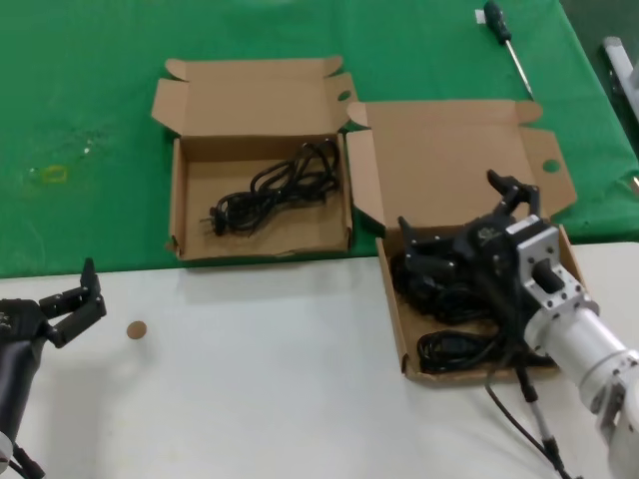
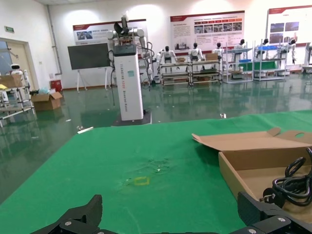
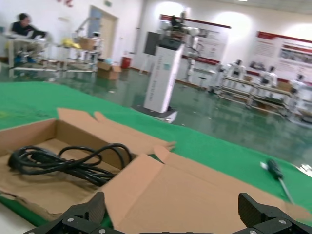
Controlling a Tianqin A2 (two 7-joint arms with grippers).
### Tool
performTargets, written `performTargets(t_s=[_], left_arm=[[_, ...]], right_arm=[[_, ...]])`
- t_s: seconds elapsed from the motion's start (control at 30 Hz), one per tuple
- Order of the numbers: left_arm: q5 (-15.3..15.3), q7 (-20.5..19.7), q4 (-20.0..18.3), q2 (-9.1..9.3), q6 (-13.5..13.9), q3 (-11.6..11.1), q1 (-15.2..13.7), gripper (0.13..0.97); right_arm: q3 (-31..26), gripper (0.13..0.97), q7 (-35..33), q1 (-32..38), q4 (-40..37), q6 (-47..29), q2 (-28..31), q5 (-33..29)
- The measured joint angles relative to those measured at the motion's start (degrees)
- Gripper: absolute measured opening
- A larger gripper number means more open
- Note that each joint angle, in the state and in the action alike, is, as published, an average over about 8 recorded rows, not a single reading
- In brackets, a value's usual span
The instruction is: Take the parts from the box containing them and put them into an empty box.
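Observation:
The wider brown box (image 1: 392,299) on the right holds several black power cords (image 1: 454,344). Its broad lid (image 1: 449,150) lies open behind it. My right gripper (image 1: 454,215) is open and empty, low over those cords; in the right wrist view (image 3: 170,209) nothing sits between its fingers. The narrower brown box (image 1: 180,200) on the left holds one coiled black cord (image 1: 275,190), which also shows in the left wrist view (image 2: 292,183) and the right wrist view (image 3: 63,163). My left gripper (image 1: 70,294) is open and empty over the white table at the front left.
A black-handled screwdriver (image 1: 504,35) lies on the green cloth at the back right. A small brown disc (image 1: 136,329) lies on the white table near my left gripper. A faint yellow mark (image 1: 50,173) is on the cloth at the left.

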Motion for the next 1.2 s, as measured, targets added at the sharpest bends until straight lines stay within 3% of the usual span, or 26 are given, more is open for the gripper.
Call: performTargets(t_s=[0.47,1.2], left_arm=[[0.0,0.0,0.0,0.00,0.0,0.0,0.0,0.966],[0.0,0.0,0.0,0.00,0.0,0.0,0.0,0.966]], right_arm=[[3.4,0.966,7.2,-9.3,8.2,7.6,-0.1,2.4],[3.6,0.966,7.5,-9.7,8.5,7.9,-0.1,2.5]])
